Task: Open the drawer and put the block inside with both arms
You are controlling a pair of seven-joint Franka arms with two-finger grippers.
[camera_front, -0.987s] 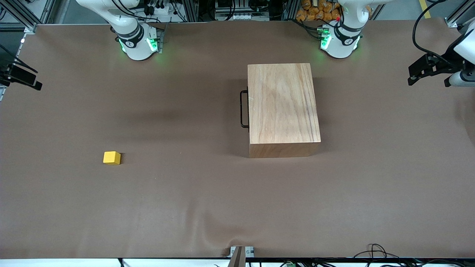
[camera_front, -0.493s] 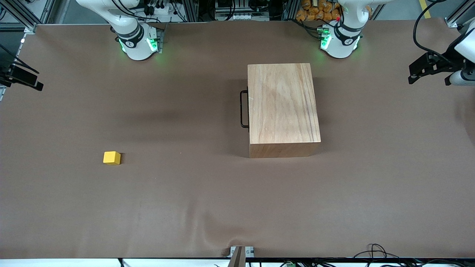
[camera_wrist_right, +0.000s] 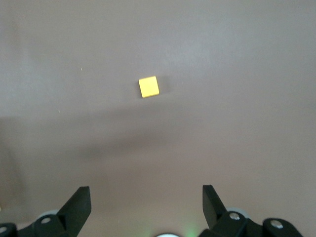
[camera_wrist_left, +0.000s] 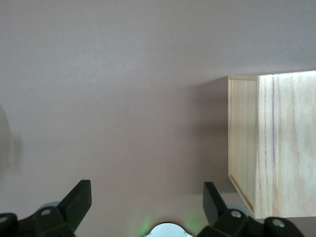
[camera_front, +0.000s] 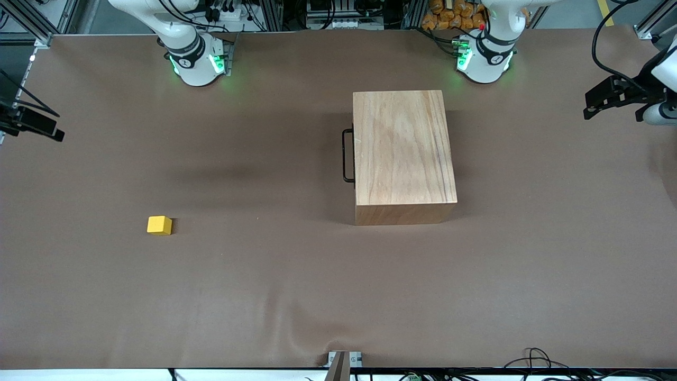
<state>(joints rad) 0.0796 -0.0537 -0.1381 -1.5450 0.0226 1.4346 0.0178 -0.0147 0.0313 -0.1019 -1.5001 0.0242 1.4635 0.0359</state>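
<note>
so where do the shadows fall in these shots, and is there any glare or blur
Front view: the wooden box casts a soft shadow toward the right arm's end, green base lights glow on the table, no glare. Left wrist view: shadow beside the box, open left gripper sharp. Right wrist view: a broad faint shadow band crosses the table beside the yellow block; open right gripper sharp.

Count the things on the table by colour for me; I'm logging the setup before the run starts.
Yellow: 1, the block
Light wood: 1, the wooden box with its drawer shut, black handle
Total: 2
</note>
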